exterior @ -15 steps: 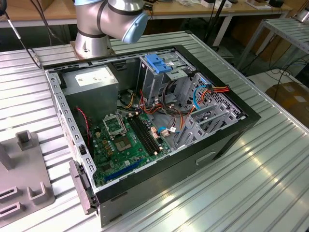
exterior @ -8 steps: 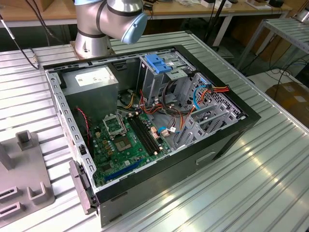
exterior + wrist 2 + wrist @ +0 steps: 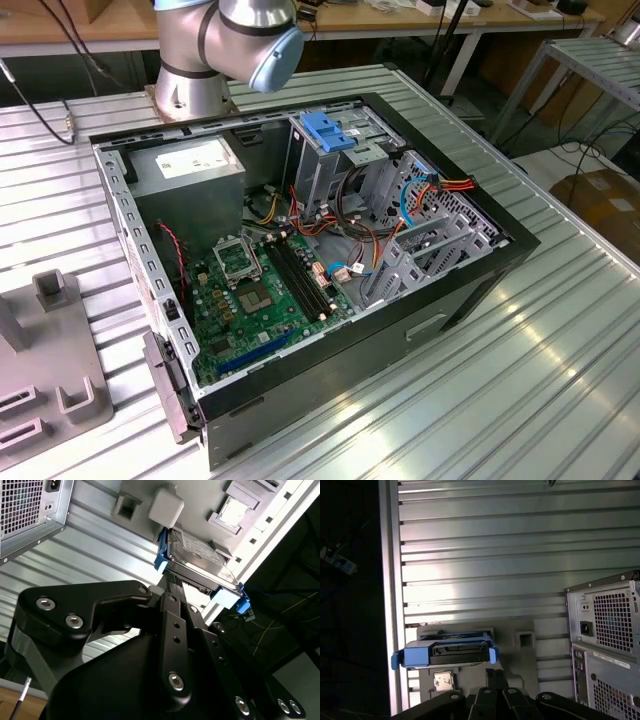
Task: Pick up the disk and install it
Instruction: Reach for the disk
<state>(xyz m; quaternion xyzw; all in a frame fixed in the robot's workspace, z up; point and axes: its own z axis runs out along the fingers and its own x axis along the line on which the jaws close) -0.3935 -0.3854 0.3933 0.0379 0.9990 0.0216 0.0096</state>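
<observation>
Gripper [image 3: 496,673] from my seat: fingers look pressed together, nothing btwn them, so it's empty. In the second wrist view the gripper [image 3: 172,584] points at the disk [image 3: 199,555], tips just short of its near edge. I can't tell if they touch it.

The disk [image 3: 445,653] sits on a grey fixture plate [image 3: 520,655], right by the bench [image 3: 520,555] edge, approx at the plate's end nearest that edge. It's not in the case.

What each view gives me:
- Second wrist view: disk's grey top w/ pale label, blue rails on both sides. Also a pale square block [image 3: 166,507] on the plate [image 3: 125,507] beyond the disk, and a corner of the case's perforated rear [image 3: 30,505].
- First wrist view: disk seen end-on, blue rail across the front w/ dark connector strip below. A small shiny square chip [image 3: 443,681] sits in a plate pocket just beside the disk. PC case rear [image 3: 607,630] w/ vents and power socket stands well apart from the disk.
- Exterior view: open PC case [image 3: 470,290] lying on the bench [image 3: 560,380], green motherboard [image 3: 260,290] exposed, blue latch [image 3: 330,130] atop the metal cage. Arm [image 3: 225,40] rises at the far bench edge. Part of the fixture plate [image 3: 60,350] shows at the exterior view's left, just beside the case.
</observation>
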